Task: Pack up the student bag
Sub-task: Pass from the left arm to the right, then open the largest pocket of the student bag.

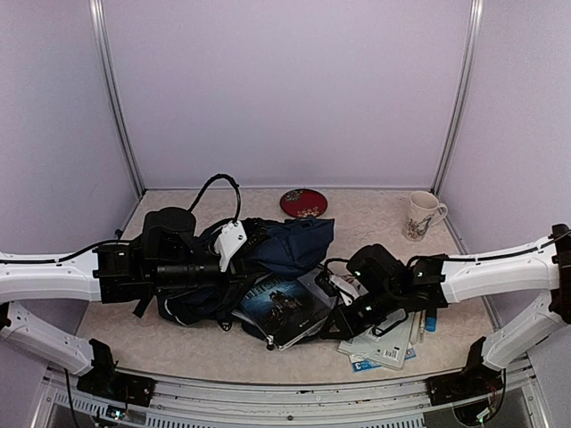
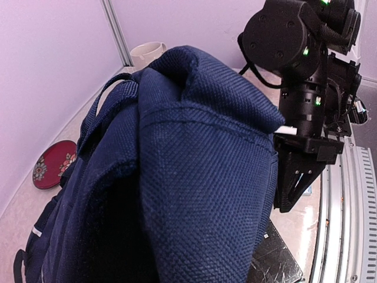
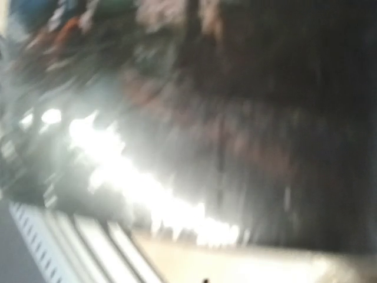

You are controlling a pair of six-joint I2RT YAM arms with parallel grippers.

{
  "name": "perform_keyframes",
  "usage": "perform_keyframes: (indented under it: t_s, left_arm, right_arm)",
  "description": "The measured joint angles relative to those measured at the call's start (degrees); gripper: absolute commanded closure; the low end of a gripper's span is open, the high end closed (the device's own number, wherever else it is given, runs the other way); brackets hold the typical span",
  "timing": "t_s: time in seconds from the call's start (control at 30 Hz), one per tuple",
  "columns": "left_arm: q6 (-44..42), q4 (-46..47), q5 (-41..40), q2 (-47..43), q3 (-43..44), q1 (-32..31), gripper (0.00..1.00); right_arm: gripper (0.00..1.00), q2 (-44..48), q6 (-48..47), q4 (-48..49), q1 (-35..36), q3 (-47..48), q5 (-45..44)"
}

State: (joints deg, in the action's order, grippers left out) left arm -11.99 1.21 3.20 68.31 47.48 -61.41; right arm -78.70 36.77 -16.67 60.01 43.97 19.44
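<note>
The student bag (image 1: 290,239), navy blue fabric, lies slumped at the table's middle. My left gripper (image 1: 234,243) is at its left upper edge and holds a fold of it up. In the left wrist view the bag's cloth (image 2: 194,165) covers the middle of the frame and hides my fingers. A dark glossy book (image 1: 284,308) lies half out of the bag's front side. My right gripper (image 1: 343,318) points down at that book's right edge. It also shows as a black wedge (image 2: 290,197) above the book's corner (image 2: 277,262). The right wrist view is all motion blur and glare.
A stack of thin books (image 1: 384,343) and a blue pen (image 1: 431,322) lie under the right arm. At the back stand a red patterned plate (image 1: 303,202) and a white mug (image 1: 419,215). A metal rail (image 1: 294,392) runs along the near edge.
</note>
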Motion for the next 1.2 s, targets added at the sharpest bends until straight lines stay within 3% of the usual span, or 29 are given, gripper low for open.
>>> perform_keyframes:
  t_s: [0.2, 0.5, 0.97, 1.2]
  left_arm:
    - [0.1, 0.0, 0.0, 0.0, 0.0, 0.0, 1.00]
    - [0.1, 0.8, -0.1, 0.0, 0.0, 0.7, 1.00]
    - [0.0, 0.9, -1.9, 0.0, 0.0, 1.4, 1.00]
    - [0.0, 0.9, -1.4, 0.0, 0.0, 1.4, 1.00]
  right_arm:
    - [0.93, -8.3, -1.3, 4.7, 0.0, 2.9, -1.9]
    - [0.93, -18.6, -4.8, 6.1, -0.3, 15.5, -10.4]
    - [0.94, -23.2, -3.7, 15.2, -2.2, 16.2, -24.7]
    - [0.93, -21.6, -3.5, 25.5, -3.3, 10.1, -22.2]
